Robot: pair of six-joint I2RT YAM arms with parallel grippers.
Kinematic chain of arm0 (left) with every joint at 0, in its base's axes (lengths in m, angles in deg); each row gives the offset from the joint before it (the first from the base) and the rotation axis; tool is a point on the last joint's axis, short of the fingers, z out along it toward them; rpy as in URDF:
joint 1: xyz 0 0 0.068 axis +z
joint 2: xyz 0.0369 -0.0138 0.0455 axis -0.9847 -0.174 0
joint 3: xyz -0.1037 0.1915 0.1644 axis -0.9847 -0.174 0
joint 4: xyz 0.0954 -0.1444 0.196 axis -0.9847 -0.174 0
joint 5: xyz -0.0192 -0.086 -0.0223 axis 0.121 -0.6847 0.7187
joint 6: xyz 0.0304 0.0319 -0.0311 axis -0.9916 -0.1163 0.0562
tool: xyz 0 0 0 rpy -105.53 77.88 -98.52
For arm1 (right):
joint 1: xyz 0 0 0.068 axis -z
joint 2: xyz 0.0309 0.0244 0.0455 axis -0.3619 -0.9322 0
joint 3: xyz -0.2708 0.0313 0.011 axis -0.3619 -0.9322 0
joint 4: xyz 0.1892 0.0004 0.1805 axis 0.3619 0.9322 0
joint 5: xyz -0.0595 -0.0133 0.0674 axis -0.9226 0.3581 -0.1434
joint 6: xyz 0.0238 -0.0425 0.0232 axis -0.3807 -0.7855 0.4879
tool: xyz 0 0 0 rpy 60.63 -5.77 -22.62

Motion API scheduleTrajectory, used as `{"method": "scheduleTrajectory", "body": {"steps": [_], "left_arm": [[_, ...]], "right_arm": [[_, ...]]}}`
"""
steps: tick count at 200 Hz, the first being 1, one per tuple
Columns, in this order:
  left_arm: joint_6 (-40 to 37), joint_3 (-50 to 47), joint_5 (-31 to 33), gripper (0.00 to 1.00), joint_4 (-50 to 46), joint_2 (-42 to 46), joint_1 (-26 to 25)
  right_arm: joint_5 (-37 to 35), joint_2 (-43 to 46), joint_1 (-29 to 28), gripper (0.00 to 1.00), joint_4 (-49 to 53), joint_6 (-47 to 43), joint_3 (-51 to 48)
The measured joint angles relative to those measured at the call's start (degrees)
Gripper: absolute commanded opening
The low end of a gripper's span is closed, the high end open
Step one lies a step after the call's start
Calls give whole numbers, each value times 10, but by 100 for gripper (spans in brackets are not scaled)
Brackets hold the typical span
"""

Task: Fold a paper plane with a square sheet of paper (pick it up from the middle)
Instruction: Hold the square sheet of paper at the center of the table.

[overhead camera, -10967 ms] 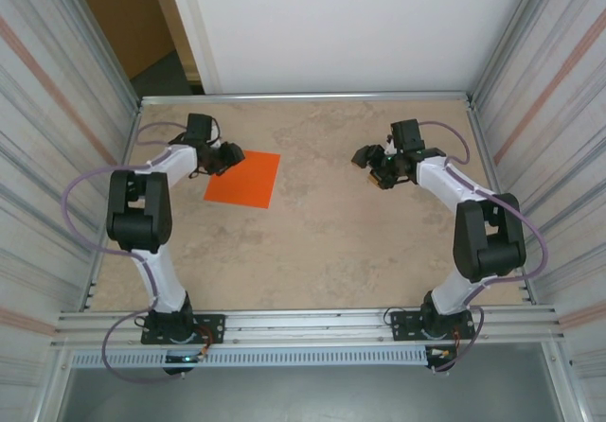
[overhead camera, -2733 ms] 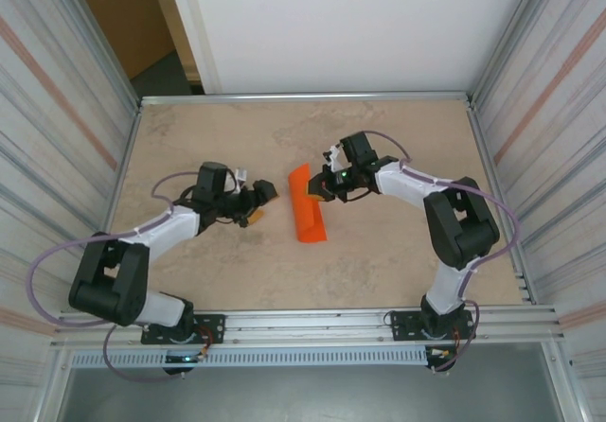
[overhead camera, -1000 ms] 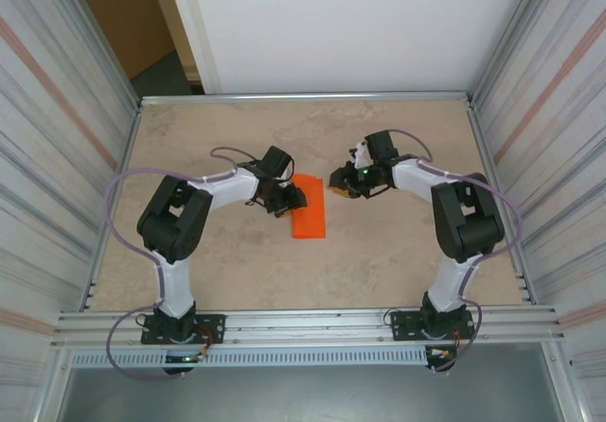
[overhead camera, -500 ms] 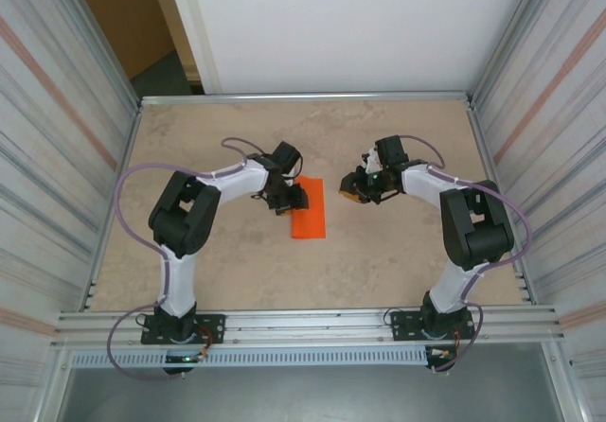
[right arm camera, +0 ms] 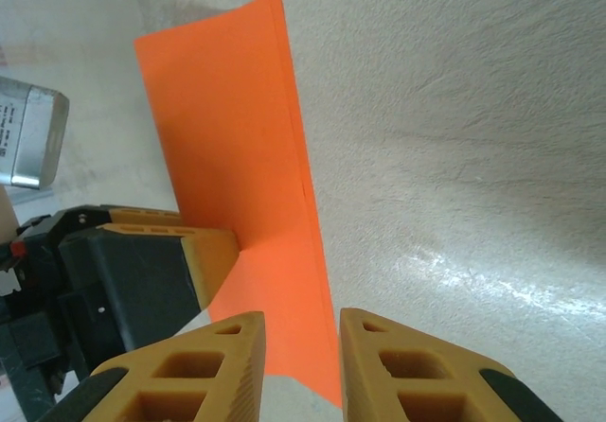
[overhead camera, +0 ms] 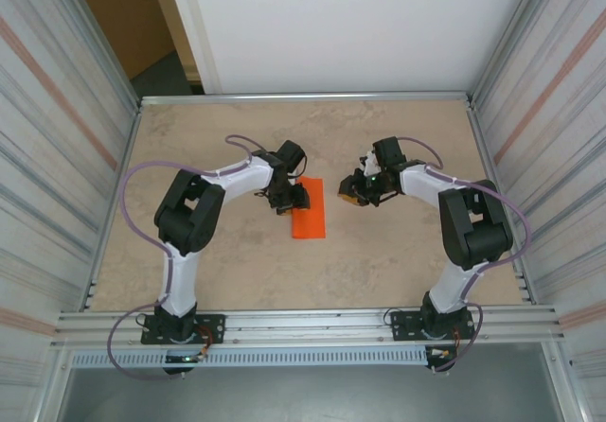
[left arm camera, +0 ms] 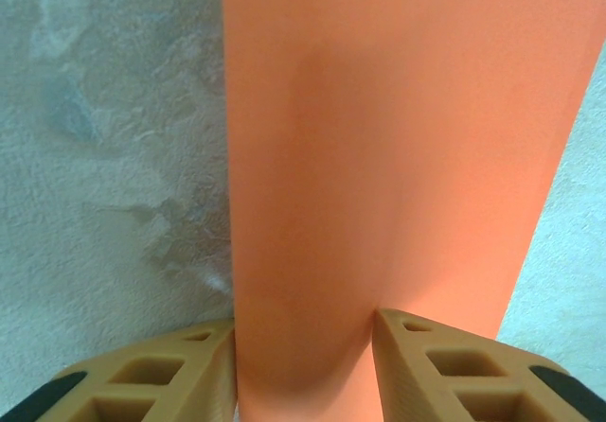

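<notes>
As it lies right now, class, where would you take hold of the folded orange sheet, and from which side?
Probably its right long edge, near mid-length, coming from the right. The square sheet of paper lies folded flat, both layers meeting along that edge, and the left gripper sits at the left edge.

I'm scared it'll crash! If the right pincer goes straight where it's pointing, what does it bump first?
Probably the orange paper, lying flat just ahead of the right pincer. The left pincer sits a little further on, at the paper's other side.
</notes>
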Motion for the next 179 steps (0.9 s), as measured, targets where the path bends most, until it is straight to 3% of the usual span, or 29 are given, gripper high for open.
{"method": "scheduleTrajectory", "body": {"steps": [179], "left_arm": [[3, 72, 5, 45, -82, -48, -4]], "right_arm": [[13, -51, -29, 21, -3, 0, 26]]}}
